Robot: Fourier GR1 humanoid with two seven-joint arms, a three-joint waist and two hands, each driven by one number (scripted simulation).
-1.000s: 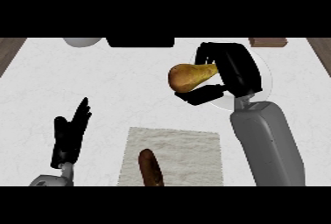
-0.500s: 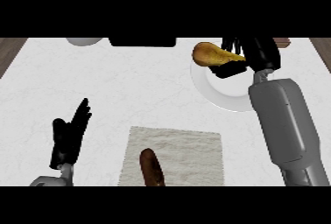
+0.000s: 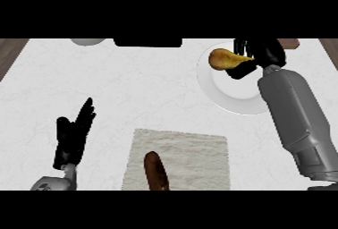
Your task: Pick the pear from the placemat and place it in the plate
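White marble counter (image 3: pixel 145 85); right robot hand (image 3: pixel 260 56) grasps pear (image 3: pixel 224 59) over plate (image 3: pixel 231 91) near far right corner; left robot hand (image 3: pixel 74 134) rests released.

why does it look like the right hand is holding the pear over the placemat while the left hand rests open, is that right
Not quite. In the head view the right hand holds the pear over the plate, not the placemat. The left hand does rest open at the lower left.

Bright, even light; faint soft shadows on the pale counter (image 3: pixel 132 89); no glare.
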